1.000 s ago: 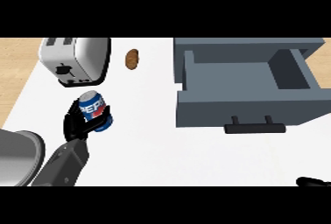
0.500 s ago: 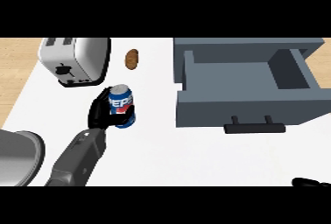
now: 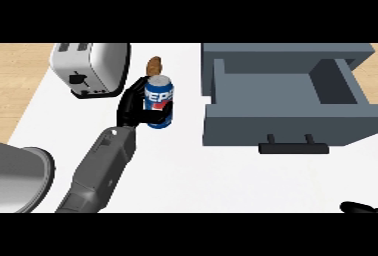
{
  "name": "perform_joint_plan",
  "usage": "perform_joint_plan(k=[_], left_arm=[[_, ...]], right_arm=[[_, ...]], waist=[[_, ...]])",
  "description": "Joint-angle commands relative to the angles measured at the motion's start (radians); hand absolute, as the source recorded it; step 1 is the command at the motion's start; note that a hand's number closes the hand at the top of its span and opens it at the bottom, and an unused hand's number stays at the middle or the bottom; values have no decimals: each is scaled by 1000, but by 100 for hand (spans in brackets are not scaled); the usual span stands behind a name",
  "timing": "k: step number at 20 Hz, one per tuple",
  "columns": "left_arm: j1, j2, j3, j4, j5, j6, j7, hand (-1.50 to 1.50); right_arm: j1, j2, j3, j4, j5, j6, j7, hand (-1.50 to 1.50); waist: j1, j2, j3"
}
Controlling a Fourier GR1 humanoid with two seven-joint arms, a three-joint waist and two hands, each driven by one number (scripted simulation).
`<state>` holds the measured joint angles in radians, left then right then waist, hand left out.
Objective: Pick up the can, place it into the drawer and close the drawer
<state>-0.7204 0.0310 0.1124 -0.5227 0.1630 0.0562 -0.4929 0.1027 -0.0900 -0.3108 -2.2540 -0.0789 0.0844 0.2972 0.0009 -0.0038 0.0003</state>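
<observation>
Can in hand, carry-to-drawer step under way.

Left hand [image 3: 133, 106] is curling round the blue can [image 3: 159, 101], holding it upright over the white worktop [image 3: 221, 180], just left of the open grey drawer [image 3: 284, 117]. Next move, by judgement: carrying the can rightward over the drawer wall. Right hand [image 3: 358, 207] is barely showing; fingers cannot be told.

Silver toaster [image 3: 90, 67] upright at the white table's [image 3: 221, 180] far left. Small brown item [image 3: 154, 64] just right of it. Grey rounded pot [image 3: 22, 177] at the near left edge.
</observation>
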Motion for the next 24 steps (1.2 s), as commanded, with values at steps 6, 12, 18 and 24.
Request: perform_joint_plan(k=[6, 12, 18, 24], left_arm=[[-97, -7, -71, -292, 2, 59, 321, 150], [-222, -31, -177, -465, 36, 214, 568, 150], [-374, -31, -222, -377, 19, 296, 608, 150], [-525, -31, -230, -304, 58, 324, 690, 150]], right_arm=[[13, -12, -26, -16, -26, 22, -17, -150], [-23, -40, -53, 16, -36, 16, 10, -150], [-64, -14, 5, 46, 16, -3, -11, -150], [-31, -22, -13, -42, -10, -9, 72, -150]], waist=[[-2, -1, 0], [-4, -1, 0], [-17, 6, 0], [-25, 6, 0]])
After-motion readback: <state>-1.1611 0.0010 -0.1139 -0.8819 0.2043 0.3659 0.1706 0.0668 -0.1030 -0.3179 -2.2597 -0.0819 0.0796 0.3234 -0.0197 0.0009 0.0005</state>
